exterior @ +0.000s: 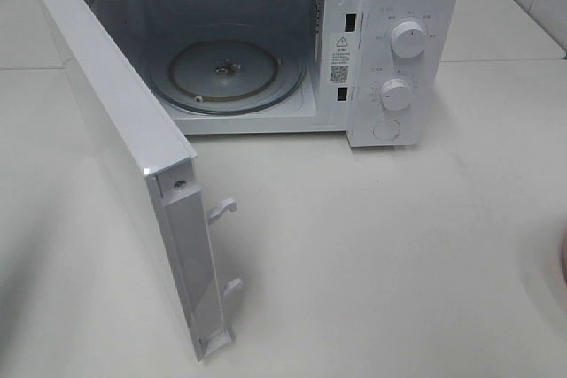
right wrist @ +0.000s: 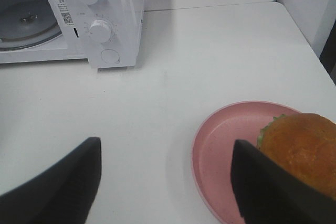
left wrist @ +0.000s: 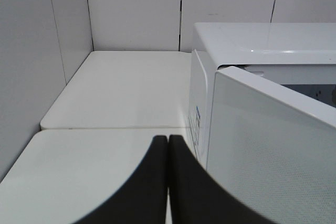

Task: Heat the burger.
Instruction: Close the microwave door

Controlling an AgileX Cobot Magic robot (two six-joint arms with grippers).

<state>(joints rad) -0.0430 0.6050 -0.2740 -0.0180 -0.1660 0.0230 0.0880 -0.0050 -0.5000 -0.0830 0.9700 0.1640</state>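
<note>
White table (right wrist: 210, 51), right fingers (right wrist: 63, 182) apart.

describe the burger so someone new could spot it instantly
Start at the white microwave with its door open, then look across the white table to the round pink plate. The burger sits on it: glossy golden-brown bun, green lettuce edge, the only food around.

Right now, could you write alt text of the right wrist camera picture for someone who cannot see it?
A burger sits on a round pink plate on a white table, seen beyond the right-hand dark finger of the robot's open right claw. Farther off stands a white microwave with two dials, its glass turntable visible inside.
</note>
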